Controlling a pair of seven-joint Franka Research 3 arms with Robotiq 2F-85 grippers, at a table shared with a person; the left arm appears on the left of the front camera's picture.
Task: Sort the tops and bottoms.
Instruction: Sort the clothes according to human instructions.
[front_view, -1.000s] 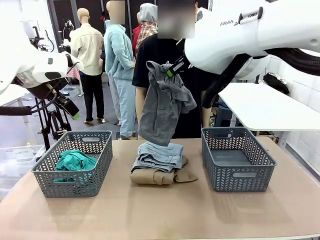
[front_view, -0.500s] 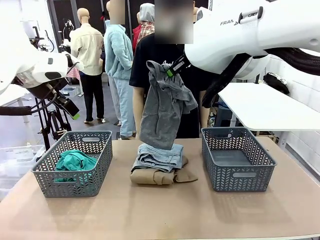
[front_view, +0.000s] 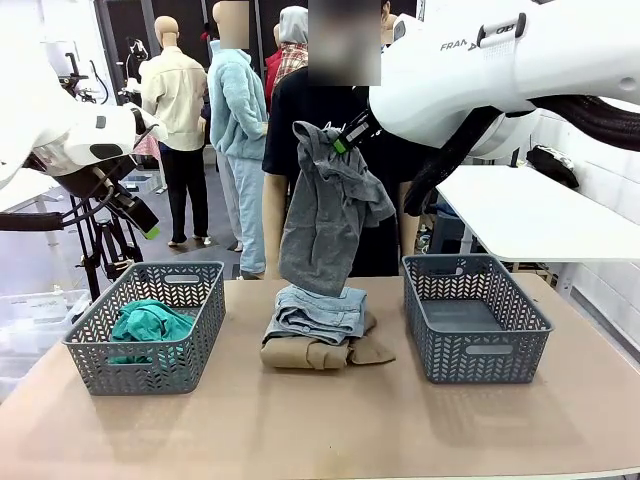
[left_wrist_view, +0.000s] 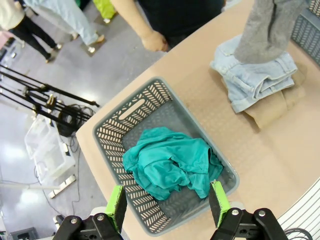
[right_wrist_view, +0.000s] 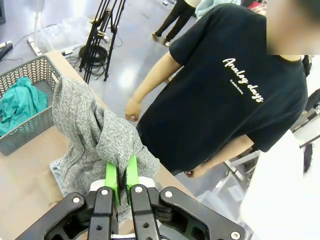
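Heather grey top is held up over the middle of the table, pinched at its upper edge by the right gripper, and hangs down to the denim bottoms, which are stacked on the tan top. The teal top is seen in the left basket, with the left gripper held above it, its jaws spread and empty.

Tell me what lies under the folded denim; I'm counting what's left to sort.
A folded tan garment lies under the denim, its edges showing. Anything beneath or between them is covered.
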